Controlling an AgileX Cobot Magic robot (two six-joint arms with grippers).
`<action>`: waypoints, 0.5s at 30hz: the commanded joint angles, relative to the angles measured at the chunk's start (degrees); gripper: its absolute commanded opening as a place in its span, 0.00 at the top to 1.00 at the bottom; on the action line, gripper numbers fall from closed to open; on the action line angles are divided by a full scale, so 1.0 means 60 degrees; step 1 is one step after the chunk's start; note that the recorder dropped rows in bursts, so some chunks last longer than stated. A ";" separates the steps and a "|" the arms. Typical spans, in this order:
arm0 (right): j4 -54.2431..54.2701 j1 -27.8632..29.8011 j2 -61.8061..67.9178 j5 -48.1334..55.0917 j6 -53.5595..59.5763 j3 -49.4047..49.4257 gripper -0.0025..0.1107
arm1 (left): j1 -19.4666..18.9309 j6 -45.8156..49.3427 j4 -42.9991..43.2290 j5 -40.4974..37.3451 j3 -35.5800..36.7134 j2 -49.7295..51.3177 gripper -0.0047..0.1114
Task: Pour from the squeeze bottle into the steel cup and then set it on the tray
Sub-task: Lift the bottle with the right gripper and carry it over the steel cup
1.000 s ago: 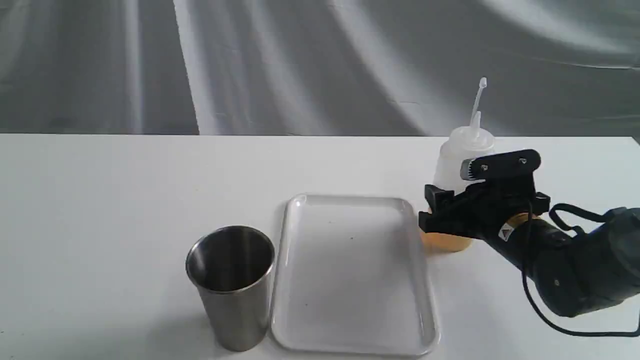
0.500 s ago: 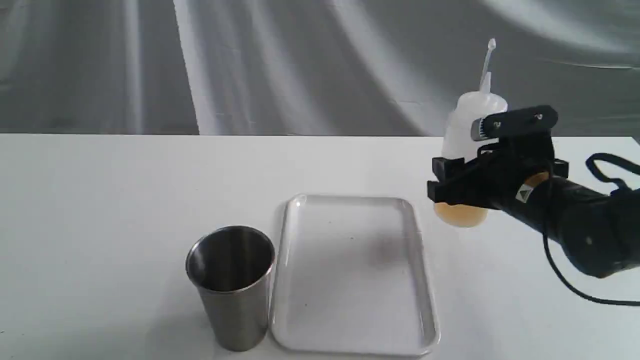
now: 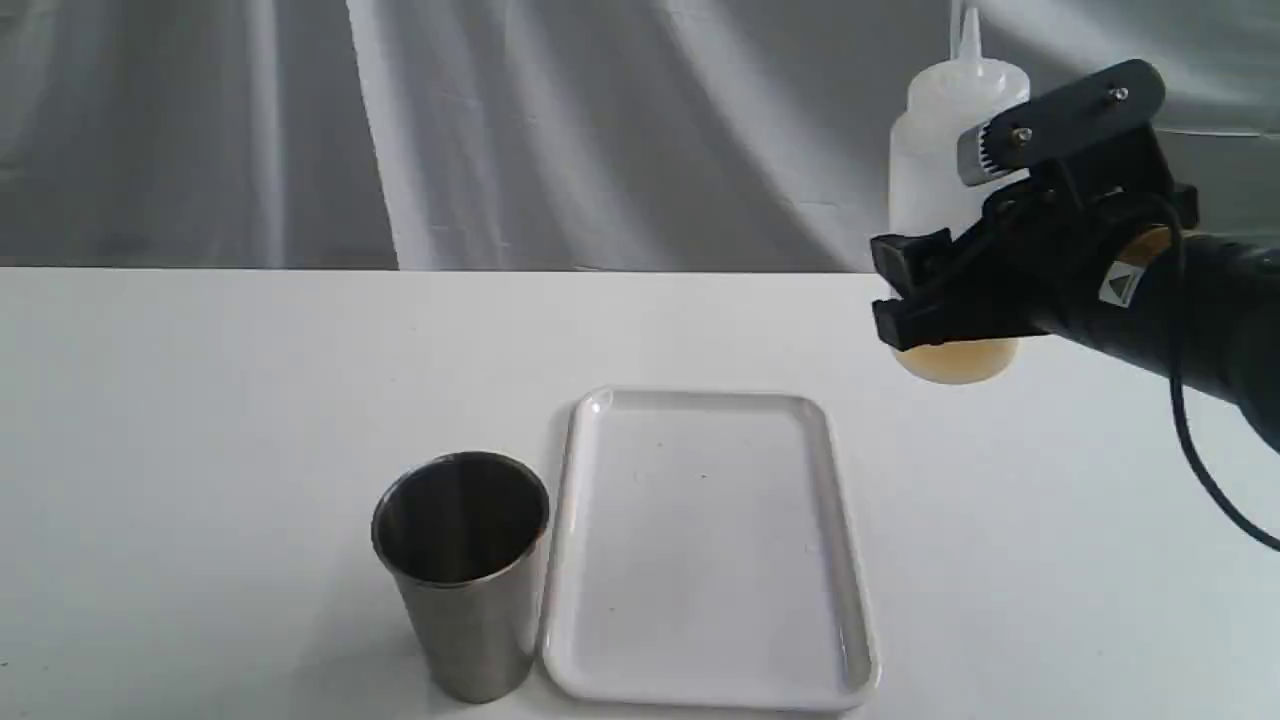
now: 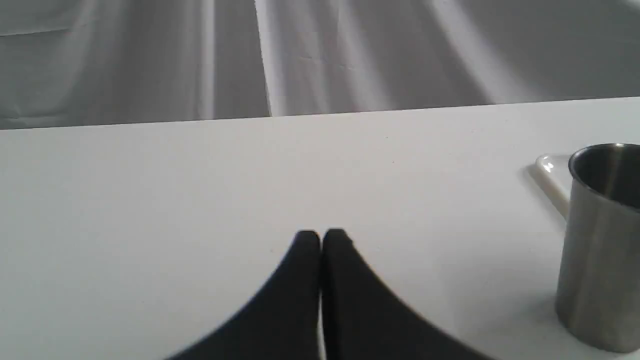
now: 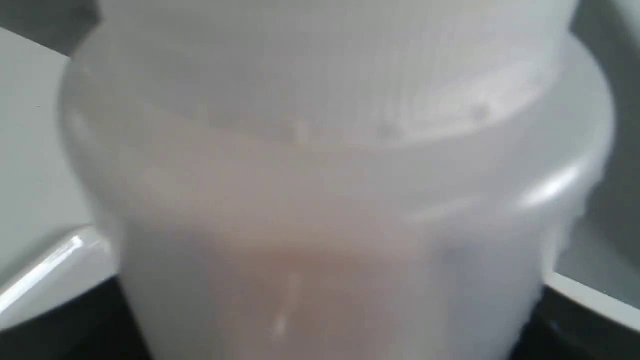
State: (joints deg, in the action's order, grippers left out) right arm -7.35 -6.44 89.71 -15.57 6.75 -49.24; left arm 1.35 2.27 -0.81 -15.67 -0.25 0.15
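Amber liquid sat low in the squeeze bottle (image 3: pixel 935 150), upright aloft past the far right corner of the tray (image 3: pixel 705 690) | right gripper (image 3: pixel 940 240) clamped round its body | left gripper (image 4: pixel 320 240) pinched together, empty | step: carry; next likely: cross to the steel cup (image 3: pixel 462 570), tip it over the rim.

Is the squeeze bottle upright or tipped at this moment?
Upright. The squeeze bottle, clamped in the right tool, has its nozzle pointing up and its amber liquid settled at the base.
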 commanded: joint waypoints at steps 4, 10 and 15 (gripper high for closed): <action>-0.1097 -0.0916 -0.0233 0.1670 0.0149 -0.0944 0.98 | -0.0015 -0.0047 -0.0010 0.0072 0.0042 -0.0024 0.96; -0.2821 -0.1946 -0.0233 0.2773 0.0086 -0.2091 0.98 | -0.0015 -0.0047 -0.0010 0.0072 0.0042 -0.0024 0.96; -0.4569 -0.2740 -0.0233 0.4053 -0.0249 -0.2793 0.98 | -0.0015 -0.0047 -0.0010 0.0072 0.0042 -0.0024 0.96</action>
State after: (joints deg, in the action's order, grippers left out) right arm -30.85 -21.86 89.11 7.63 6.10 -64.63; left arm 1.35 2.27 -0.81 -15.67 -0.25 0.15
